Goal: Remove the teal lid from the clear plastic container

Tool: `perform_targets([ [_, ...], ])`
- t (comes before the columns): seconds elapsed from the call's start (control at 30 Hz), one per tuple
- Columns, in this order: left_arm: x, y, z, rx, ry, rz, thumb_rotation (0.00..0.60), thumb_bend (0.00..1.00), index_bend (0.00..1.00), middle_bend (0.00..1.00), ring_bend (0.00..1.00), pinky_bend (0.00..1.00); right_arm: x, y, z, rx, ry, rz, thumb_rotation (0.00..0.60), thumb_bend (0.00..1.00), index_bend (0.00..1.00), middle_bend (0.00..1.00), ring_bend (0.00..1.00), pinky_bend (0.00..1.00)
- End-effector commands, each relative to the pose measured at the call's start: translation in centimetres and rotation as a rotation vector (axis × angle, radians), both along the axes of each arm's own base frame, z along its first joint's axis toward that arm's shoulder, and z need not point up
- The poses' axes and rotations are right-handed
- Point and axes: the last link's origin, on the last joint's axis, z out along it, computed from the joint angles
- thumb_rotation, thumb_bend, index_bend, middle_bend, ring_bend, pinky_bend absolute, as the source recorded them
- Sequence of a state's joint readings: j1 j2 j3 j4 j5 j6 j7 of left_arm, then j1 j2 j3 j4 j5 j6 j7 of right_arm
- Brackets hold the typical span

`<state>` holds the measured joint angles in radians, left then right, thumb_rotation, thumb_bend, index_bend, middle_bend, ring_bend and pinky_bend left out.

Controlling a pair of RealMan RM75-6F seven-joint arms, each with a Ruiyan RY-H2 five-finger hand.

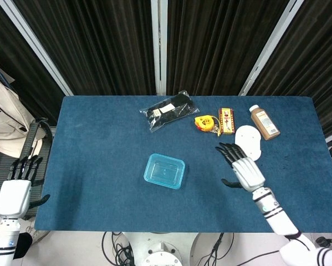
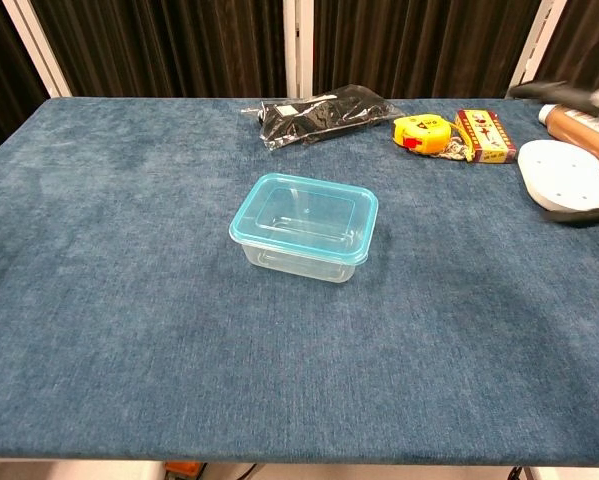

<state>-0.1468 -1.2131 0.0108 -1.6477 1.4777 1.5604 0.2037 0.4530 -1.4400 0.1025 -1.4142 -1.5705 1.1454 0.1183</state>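
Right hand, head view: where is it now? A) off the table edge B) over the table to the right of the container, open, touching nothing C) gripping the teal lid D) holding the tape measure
B. The right hand hovers with fingers spread over the blue table, to the right of the clear plastic container, whose teal lid is on and untouched.

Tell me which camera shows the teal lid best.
The chest view: the teal lid appears large and close, seated on the clear container, its rim plainly visible. The head view shows it smaller, from above.
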Motion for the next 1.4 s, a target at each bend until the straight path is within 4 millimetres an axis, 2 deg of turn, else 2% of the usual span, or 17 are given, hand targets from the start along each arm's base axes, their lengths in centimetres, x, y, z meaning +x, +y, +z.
perform_targets([
  [0.03,0.2,0.3,-0.1,-0.014,0.002,-0.007,0.600,0.00,0.08,0.05,0.00,0.00,3.4,-2.9,-4.6,0.050,0.014,0.056,0.600,0.08,0.00,0.00,0.00,0.00],
  [0.13,0.4,0.6,-0.2,-0.022,-0.001,-0.015,0.600,0.00,0.09,0.05,0.00,0.00,5.0,-4.1,-6.9,0.069,0.009,0.075,0.600,0.07,0.00,0.00,0.00,0.00],
  [0.3,1.1,1.5,-0.5,-0.055,0.020,-0.047,0.600,0.00,0.08,0.05,0.00,0.00,7.4,-6.1,-9.2,0.053,0.020,0.117,0.600,0.07,0.00,0.00,0.00,0.00],
  [0.5,3.2,3.4,-1.5,-0.122,0.019,-0.127,0.600,0.00,0.08,0.05,0.00,0.00,10.3,-7.4,-11.3,0.054,0.024,0.168,0.600,0.07,0.00,0.00,0.00,0.00],
  [0.67,5.5,5.6,-3.3,-0.211,0.022,-0.188,0.600,0.00,0.09,0.05,0.00,0.00,11.4,-8.0,-11.7,0.036,0.059,0.203,0.600,0.07,0.00,0.00,0.00,0.00],
  [0.77,7.0,7.1,-4.8,-0.270,0.016,-0.207,0.600,0.00,0.08,0.04,0.00,0.00,10.9,-7.7,-10.7,0.025,0.075,0.219,0.600,0.07,0.00,0.00,0.00,0.00],
  [0.87,8.8,8.5,-6.8,-0.341,-0.005,-0.231,0.600,0.00,0.07,0.04,0.00,0.00,9.5,-6.9,-8.5,0.001,0.084,0.223,0.600,0.07,0.00,0.00,0.00,0.00],
  [1.1,14.3,10.8,-11.5,-0.504,-0.039,-0.323,0.600,0.00,0.05,0.02,0.00,0.00,5.9,-3.0,-0.6,-0.152,0.090,0.206,0.600,0.07,0.00,0.00,0.00,0.00],
  [1.2,16.2,11.5,-13.1,-0.563,-0.039,-0.323,0.600,0.00,0.04,0.00,0.00,0.00,4.9,-1.4,1.9,-0.206,0.118,0.193,0.600,0.07,0.00,0.00,0.00,0.00],
  [1.4,19.5,12.4,-15.3,-0.656,-0.054,-0.304,0.600,0.00,0.01,0.00,0.00,0.00,3.9,0.6,4.2,-0.245,0.114,0.174,0.600,0.07,0.00,0.00,0.00,0.00],
])
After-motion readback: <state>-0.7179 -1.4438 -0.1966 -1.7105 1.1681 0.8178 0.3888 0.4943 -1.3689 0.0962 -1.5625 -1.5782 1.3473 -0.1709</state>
